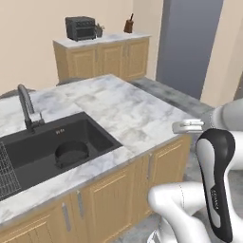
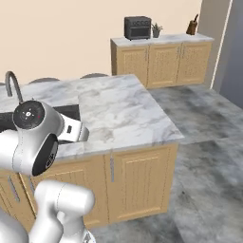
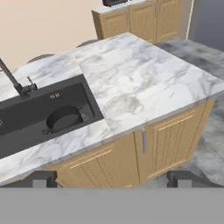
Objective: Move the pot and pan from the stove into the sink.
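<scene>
Hand view: pot [image 3: 64, 118] resting inside black sink [image 3: 17, 109] beside marble counter [image 3: 144, 83]; gripper [image 3: 112, 179] fingers spread wide, holding nothing.

Sinks: one black sink [image 1: 28, 142], set in the bench at 9 o'clock in the left base view.
Pots: one round dark pot [image 1: 71, 154], inside the basin.
Faucets: one arched faucet [image 1: 26, 107], at the basin's 12 o'clock edge.
Wire racks: one rack [image 1: 7, 173], at the basin's 9 o'clock side.
Benches: one marble bench [image 1: 128, 111].
Toaster ovens: one toaster oven [image 1: 80, 28], on the far cabinet.
Small plants: one plant [image 1: 99, 30].
Knife blocks: one knife block [image 1: 128, 24].
</scene>
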